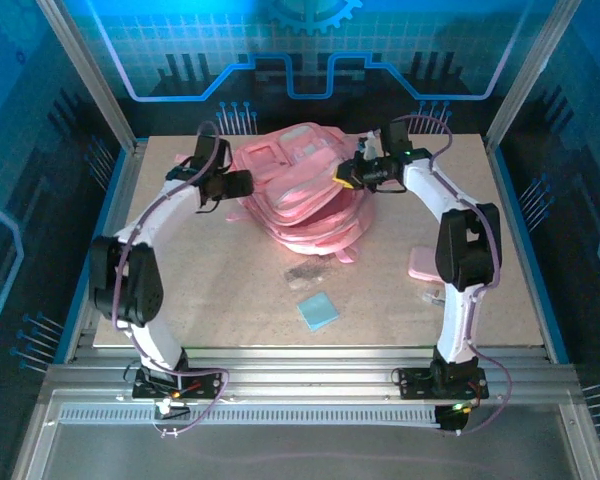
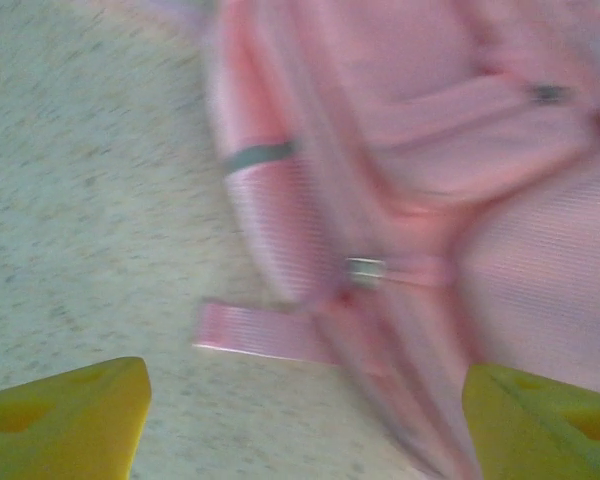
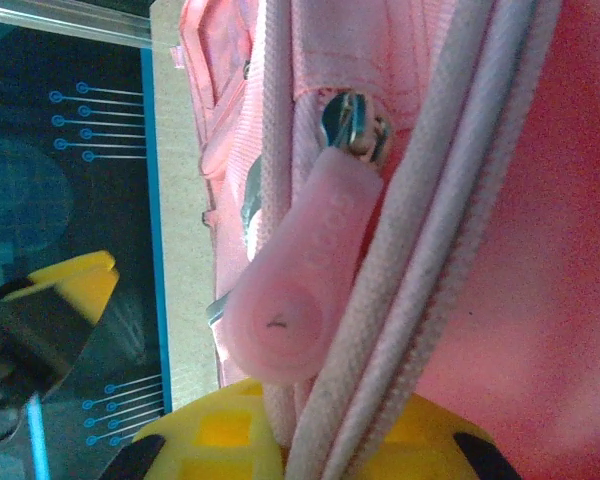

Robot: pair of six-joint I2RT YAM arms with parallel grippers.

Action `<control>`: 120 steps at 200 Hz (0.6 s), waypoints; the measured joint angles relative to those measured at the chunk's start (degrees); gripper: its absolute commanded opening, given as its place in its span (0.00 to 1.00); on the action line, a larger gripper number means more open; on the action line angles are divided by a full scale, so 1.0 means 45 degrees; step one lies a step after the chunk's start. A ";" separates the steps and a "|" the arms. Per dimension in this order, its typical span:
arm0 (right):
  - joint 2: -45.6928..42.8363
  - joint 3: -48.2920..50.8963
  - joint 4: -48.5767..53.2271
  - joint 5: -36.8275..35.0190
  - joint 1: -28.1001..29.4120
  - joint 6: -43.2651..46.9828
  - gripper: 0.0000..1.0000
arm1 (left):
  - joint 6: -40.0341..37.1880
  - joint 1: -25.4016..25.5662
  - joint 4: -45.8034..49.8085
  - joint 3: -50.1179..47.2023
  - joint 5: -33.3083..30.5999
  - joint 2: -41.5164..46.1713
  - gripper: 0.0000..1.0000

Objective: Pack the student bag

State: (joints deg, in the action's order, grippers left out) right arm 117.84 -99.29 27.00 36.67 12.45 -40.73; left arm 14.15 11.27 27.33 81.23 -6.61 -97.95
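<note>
A pink bag (image 1: 298, 195) lies in a heap at the middle of the far half of the worktop (image 1: 210, 290), flanked by two robot arms. The left end effector (image 1: 242, 184) hovers just beside the bag's left edge, its yellow fingers (image 2: 70, 420) wide apart with nothing between them. Its wrist camera, blurred, looks down on a loose strap (image 2: 265, 335) lying flat on the worktop beside the bag. The right end effector (image 1: 348, 176) is at the bag's upper right edge with its jaws nearly closed, the zip seam pinched between its yellow fingers. In the right wrist view a soft pink zip pull (image 3: 295, 290) hangs beside the pale zip tape, just above the fingers. Nearer the arms' bases, apart from the bag, a blue square (image 1: 317, 311) lies flat on the worktop, with a small clear item (image 1: 302, 273) between it and the bag. A flat pink case (image 1: 423, 264) rests to the right, partly hidden behind the right arm.
</note>
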 measured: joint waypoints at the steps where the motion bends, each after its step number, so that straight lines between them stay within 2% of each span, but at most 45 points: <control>1: 0.0024 -0.0029 -0.0005 0.0029 0.0024 -0.0024 0.00 | -0.0019 0.0053 -0.0015 0.0000 0.0005 0.0034 0.86; 40: 0.0418 -0.0763 0.0126 0.0544 0.0345 -0.0335 0.00 | -0.0903 0.2414 -0.0622 0.0010 0.0058 0.0486 0.88; 51: 0.0544 -0.1137 0.0306 0.0651 0.0423 -0.0379 0.00 | -0.1248 0.2871 -0.0670 0.0010 0.0068 0.0291 0.92; 84: 0.0787 -0.1889 0.0699 0.0933 0.0544 -0.0486 0.00 | -0.2293 0.3764 -0.0748 0.0228 0.0078 -0.0437 0.96; 120: 0.0806 -0.1957 0.0767 0.1010 0.0554 -0.0607 0.00 | -0.3118 0.4231 -0.0627 0.1180 -0.0447 -0.1559 0.94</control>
State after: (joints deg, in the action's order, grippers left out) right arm 121.47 -108.09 30.46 41.21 14.94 -43.46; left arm 0.12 30.30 24.51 86.54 -8.62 -104.97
